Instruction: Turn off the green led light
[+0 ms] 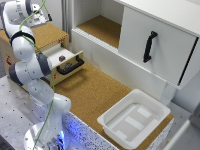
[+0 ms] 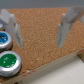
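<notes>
Wrist view: the gripper (image 2: 39,27) hangs over the brown cork-topped surface (image 2: 42,42), its two grey fingers (image 2: 66,27) spread wide with nothing between them. The round green push-button light in a silver ring (image 2: 8,61) sits on the cork near its front edge, offset to one side of the fingers, not under them; a similar round blue button (image 2: 4,39) lies just beside it, so a sideways shift risks pressing the wrong one. Exterior view: white open drawer with black handle (image 1: 67,59) and white plastic bin (image 1: 134,117) well apart, no obstruction judged

A robotics lab: Panda arm (image 1: 30,70) on a perforated metal bench (image 1: 12,107), mock cork-topped cabinetry (image 1: 95,92).
</notes>
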`<state>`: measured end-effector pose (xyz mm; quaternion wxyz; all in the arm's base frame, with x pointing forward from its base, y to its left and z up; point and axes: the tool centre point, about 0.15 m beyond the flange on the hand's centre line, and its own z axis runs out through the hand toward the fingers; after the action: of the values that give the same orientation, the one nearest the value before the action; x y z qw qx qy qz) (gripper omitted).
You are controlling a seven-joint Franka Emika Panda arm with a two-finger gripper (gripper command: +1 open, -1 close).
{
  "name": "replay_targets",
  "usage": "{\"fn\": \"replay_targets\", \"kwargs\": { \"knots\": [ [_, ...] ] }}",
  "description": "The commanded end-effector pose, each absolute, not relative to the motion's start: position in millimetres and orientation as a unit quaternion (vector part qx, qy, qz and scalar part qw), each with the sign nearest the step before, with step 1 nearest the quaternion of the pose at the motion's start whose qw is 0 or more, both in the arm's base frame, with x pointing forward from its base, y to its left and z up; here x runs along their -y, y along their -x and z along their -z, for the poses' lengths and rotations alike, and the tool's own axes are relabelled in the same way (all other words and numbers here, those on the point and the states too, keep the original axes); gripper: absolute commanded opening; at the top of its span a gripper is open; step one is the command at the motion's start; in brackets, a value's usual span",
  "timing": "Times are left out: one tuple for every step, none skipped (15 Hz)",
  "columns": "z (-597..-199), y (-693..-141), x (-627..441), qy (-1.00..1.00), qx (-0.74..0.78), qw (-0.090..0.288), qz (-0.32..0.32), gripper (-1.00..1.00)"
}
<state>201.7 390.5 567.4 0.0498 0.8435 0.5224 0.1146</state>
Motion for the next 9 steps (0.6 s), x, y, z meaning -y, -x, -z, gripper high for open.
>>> {"fn": "replay_targets", "kwargs": {
  "knots": [
    [-579,-211,-398,-0.843,-0.529,0.052,-0.086,1.0],
    [-579,-211,-398,-0.843,-0.529,0.052,-0.086,1.0],
    [-579,-211,-398,-0.843,-0.529,0.052,-0.086,1.0],
    [-579,-211,-398,-0.843,-0.529,0.052,-0.086,1.0],
    [-579,-211,-398,-0.843,-0.529,0.052,-0.086,1.0],
    [-579,-211,-398,-0.843,-0.529,0.052,-0.086,1.0],
    [-569,-202,-391,-0.843,-0.522,0.049,-0.116,1.0],
    [-569,-207,-384,-0.849,-0.514,0.042,-0.113,1.0],
    [-570,-213,-376,-0.857,-0.501,0.04,-0.114,1.0]
  ]
}}
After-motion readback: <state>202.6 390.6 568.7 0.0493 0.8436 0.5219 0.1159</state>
